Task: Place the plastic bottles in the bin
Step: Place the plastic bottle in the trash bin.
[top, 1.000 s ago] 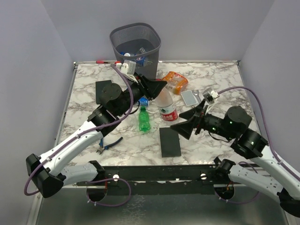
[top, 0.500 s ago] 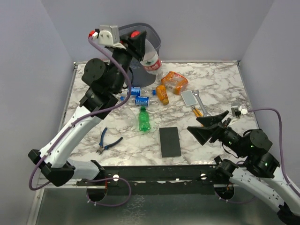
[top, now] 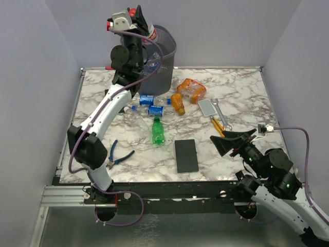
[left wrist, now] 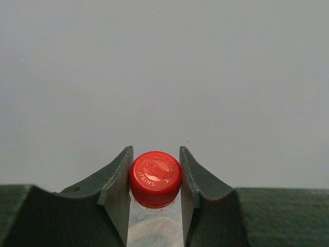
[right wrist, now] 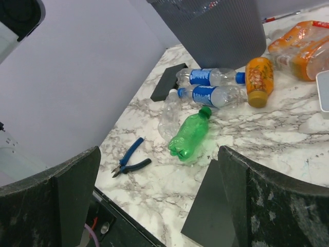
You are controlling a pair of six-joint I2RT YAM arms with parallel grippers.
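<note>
Mia: Since a second ago the left gripper (top: 144, 21) has swung from the middle of the table (top: 247, 87) up beside the bin (top: 169, 49), carrying the red-capped bottle (left wrist: 155, 177) with it. The right arm has shifted slightly to the right.

Tom: How is that bottle held?

Mia: The left wrist view shows it best. Both fingers press in close on either side of the red cap and the clear neck under it, with only blank wall behind. From overhead the cap sits at the very top, above the bin's left rim. The gripper hides most of the bottle's body there, so I cannot tell whether it hangs over the opening.

Tom: And the right gripper (top: 230, 142)?

Mia: Its jaws are spread wide with nothing between them, hovering over the table's near right part.

Tom: What does its camera add?

Mia: It shows a black slab (right wrist: 168, 82) at the bin's foot. I cannot make that out from overhead, where the left arm crosses the spot. It also shows the green bottle (right wrist: 187, 136) on its side, two blue-labelled bottles (right wrist: 211, 77) next to an orange bottle (right wrist: 258, 77), and a crushed clear bottle (right wrist: 168, 116) just beside the green one.

Tom: Anything else?

Mia: Blue-handled pliers (top: 119, 157) lie near the left arm, a second black slab (top: 185, 155) lies just right of the green bottle, and a wrench (top: 220, 110) lies further right.
</note>
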